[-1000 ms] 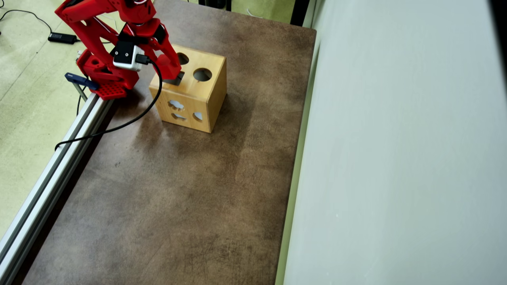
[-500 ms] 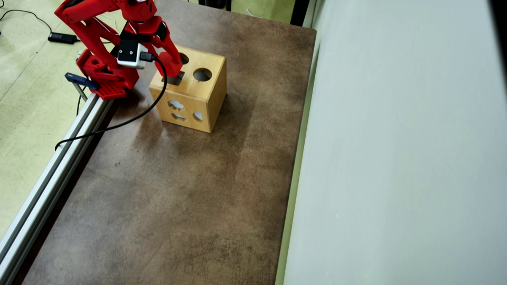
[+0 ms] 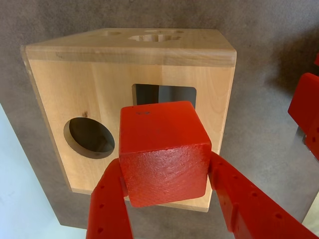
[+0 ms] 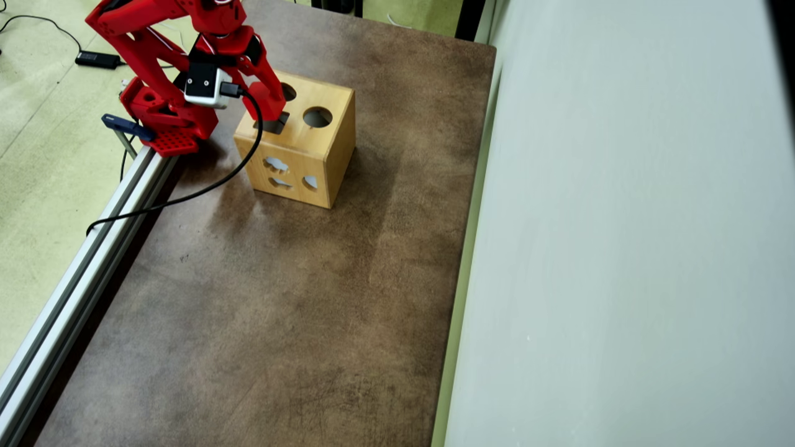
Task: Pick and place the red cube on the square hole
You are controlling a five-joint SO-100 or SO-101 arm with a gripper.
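Wrist view: cam rides just behind the gripper (image 3: 167, 191), looks along the fingers, very close to the wooden box (image 3: 55, 89); box top and the brown table (image 3: 269, 124) fill the frame past the fingertips. Overhead view: fixed high up, tilted down, far back; covers the whole table (image 4: 279, 298), gripper (image 4: 267, 115) at upper left, grey wall to its right. Shared: box (image 4: 323, 155) top under the claw and surrounding tabletop.

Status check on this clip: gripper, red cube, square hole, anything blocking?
Gripper shut on red cube. Cube above wooden box, partly covering square hole, not yet in. Round hole to the left in wrist view. Nothing blocking.
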